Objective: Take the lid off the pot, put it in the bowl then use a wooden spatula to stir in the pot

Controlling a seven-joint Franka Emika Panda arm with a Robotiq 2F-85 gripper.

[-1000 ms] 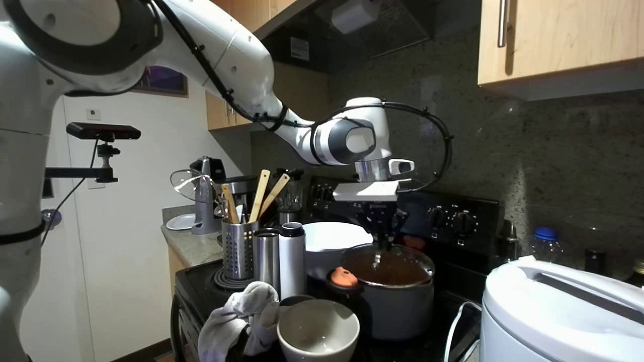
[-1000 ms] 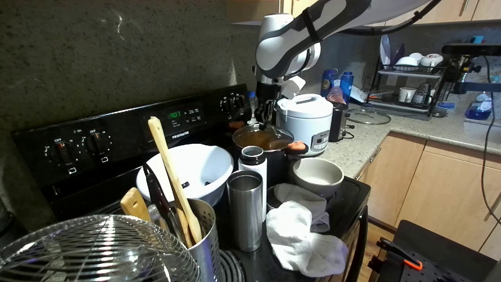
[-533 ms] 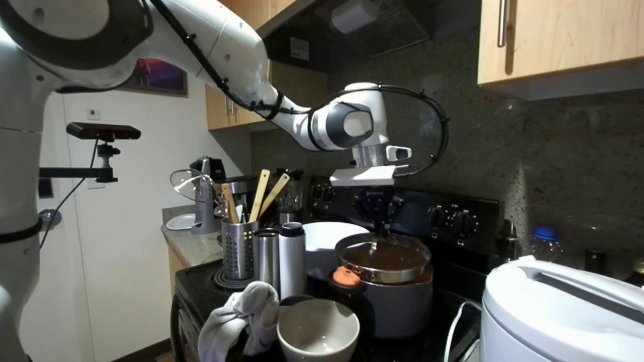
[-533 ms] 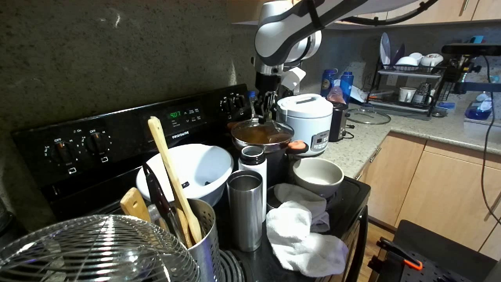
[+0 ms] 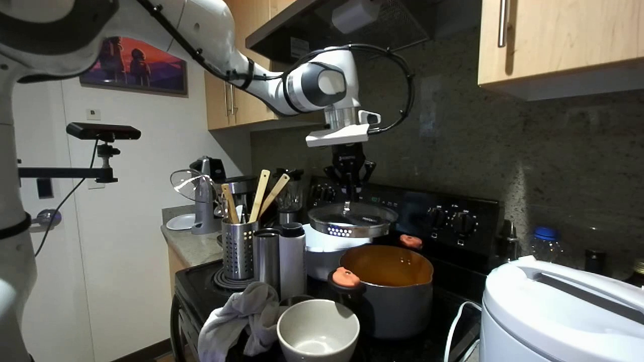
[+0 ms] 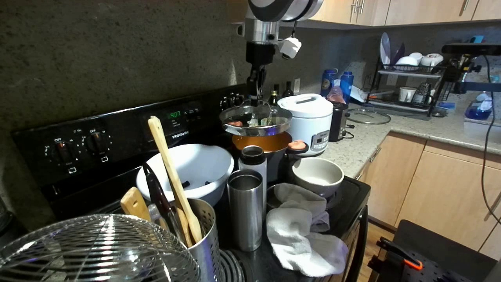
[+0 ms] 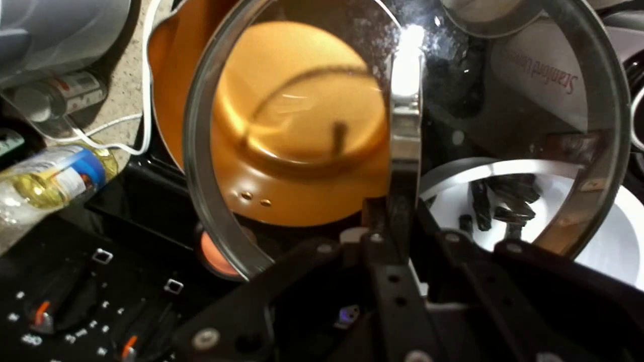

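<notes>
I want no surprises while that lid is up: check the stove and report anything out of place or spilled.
The crumpled towel looks out of place: it lies bunched on the stovetop near the steel tumbler, where cloth could scorch with the heat on. I see no spill.

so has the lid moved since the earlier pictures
Yes: against the stove panel in an exterior view, the lid has moved up and toward picture left.
</notes>
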